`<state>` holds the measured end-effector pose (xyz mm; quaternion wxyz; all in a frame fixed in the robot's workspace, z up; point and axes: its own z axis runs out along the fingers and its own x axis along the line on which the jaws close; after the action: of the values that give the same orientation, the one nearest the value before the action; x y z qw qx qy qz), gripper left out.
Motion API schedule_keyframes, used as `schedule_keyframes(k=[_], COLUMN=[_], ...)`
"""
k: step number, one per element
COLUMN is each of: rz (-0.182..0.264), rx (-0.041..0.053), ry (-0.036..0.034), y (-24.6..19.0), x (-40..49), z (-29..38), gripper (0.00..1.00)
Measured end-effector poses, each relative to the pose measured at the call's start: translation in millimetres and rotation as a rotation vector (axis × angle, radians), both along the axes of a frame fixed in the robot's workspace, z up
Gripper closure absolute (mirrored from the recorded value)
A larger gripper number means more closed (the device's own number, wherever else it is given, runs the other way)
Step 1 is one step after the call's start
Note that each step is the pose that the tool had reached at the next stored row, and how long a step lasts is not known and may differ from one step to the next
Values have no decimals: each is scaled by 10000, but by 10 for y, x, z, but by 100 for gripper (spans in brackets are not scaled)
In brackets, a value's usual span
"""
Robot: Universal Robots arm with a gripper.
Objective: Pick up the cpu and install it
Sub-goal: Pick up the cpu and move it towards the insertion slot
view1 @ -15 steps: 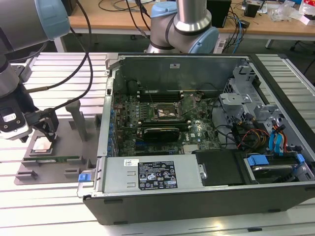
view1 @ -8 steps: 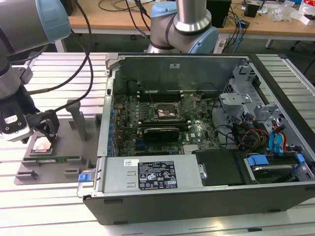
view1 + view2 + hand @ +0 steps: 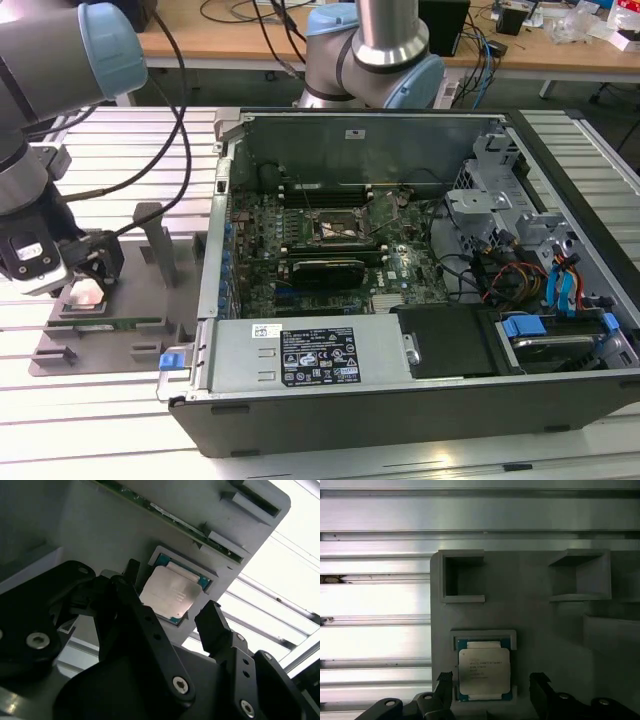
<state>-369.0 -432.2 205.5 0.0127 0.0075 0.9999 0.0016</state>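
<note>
The cpu [image 3: 484, 671] lies flat, its pale metal top up, in a shallow square recess of the grey holder [image 3: 540, 630], close to one edge of the holder. A thin blue-green rim shows around the plate on the sides that face along the recess. The claw [image 3: 491, 682] hangs over this recess with its two black fingers [image 3: 446, 686] spread apart, one on each side of the cpu. A gap shows between each finger and the chip, so it grips nothing. In the second wrist view the same holds: the cpu [image 3: 170, 594] sits in its recess between the open fingertips [image 3: 210, 615]. On the holder beyond the cpu stand two open square pockets [image 3: 465, 577], and a long thin green memory stick [image 3: 150, 507] lies in a slot of the holder — just past the cpu's recess. The holder rests on the slatted aluminium bench [image 3: 375, 600]. In the exterior view the arm [image 3: 60, 60] reaches down over the holder [image 3: 130, 300], and the opened computer case [image 3: 400, 400] stands just beside the holder, to the exterior view's right of it. Inside the case lies the green motherboard, and on it the square black socket frame [image 3: 345, 228] — well apart from the holder and the cpu.
</note>
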Motion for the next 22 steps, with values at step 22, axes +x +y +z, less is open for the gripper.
schedule_keyframes(k=[22], rz=[62], rx=[-120], ry=[1], y=[69], x=[22], z=[-167], gripper=[28])
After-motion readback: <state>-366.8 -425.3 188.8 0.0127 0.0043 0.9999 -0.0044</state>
